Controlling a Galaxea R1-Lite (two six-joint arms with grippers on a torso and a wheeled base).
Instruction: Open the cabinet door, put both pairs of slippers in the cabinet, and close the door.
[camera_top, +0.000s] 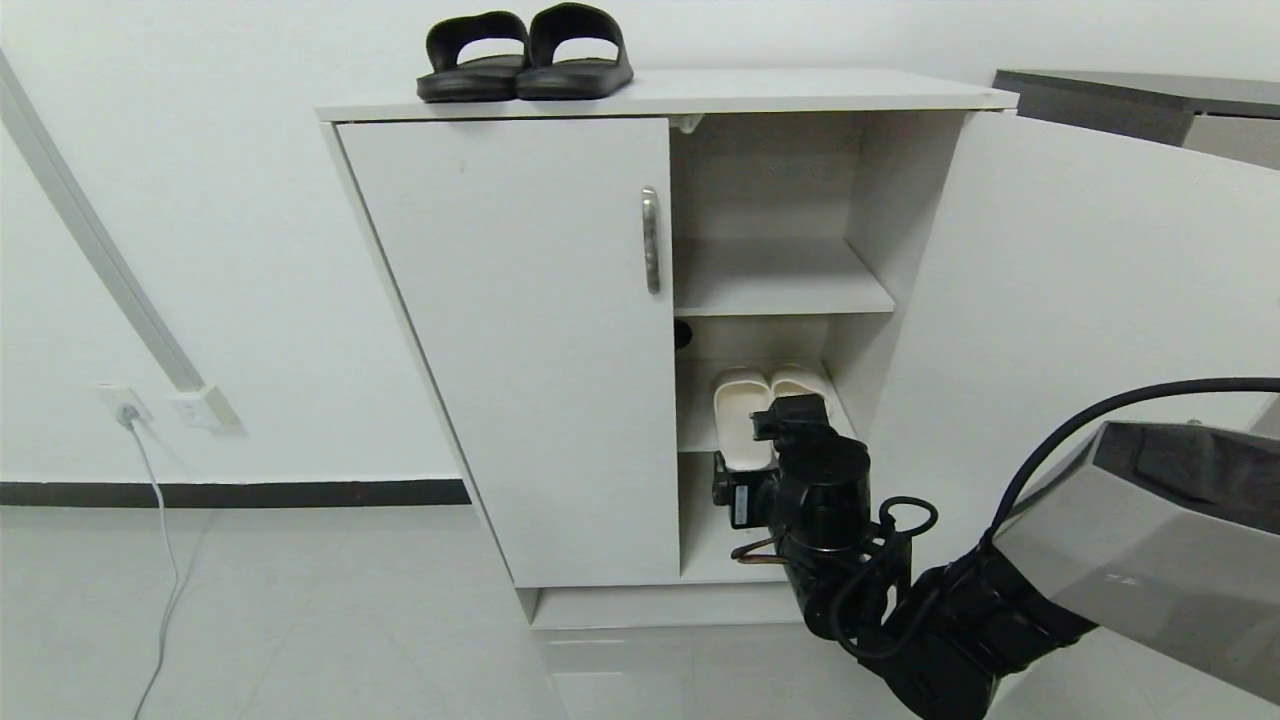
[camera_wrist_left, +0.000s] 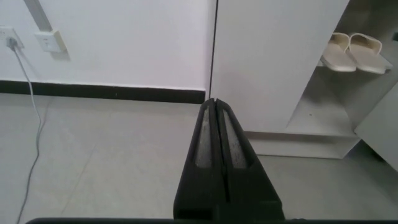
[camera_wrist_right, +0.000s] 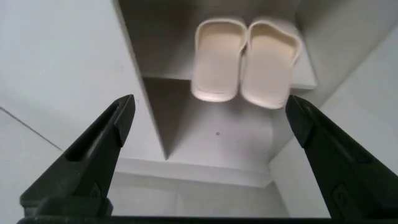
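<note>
Facing a cabinet (camera_top: 800, 92) at the centre of the frame, backing onto the wall (camera_top: 200, 200). Finding the top pair of slippers (camera_top: 525, 55) lying side by side and touching on its top, upper centre, above the closed door (camera_top: 520, 350). Seeing the open door (camera_top: 1080, 300) standing out at the right. Noting the shelved pair of slippers (camera_top: 742, 420) sitting side by side on the middle shelf (camera_top: 694, 425) inside the right half, below the upper shelf (camera_top: 780, 280). Spotting the right gripper (camera_wrist_right: 210, 104) hanging just before that pair. Noticing a wall socket (camera_top: 125, 405) at lower left, its cable (camera_top: 165, 560) trailing down to the floor (camera_top: 300, 620).
</note>
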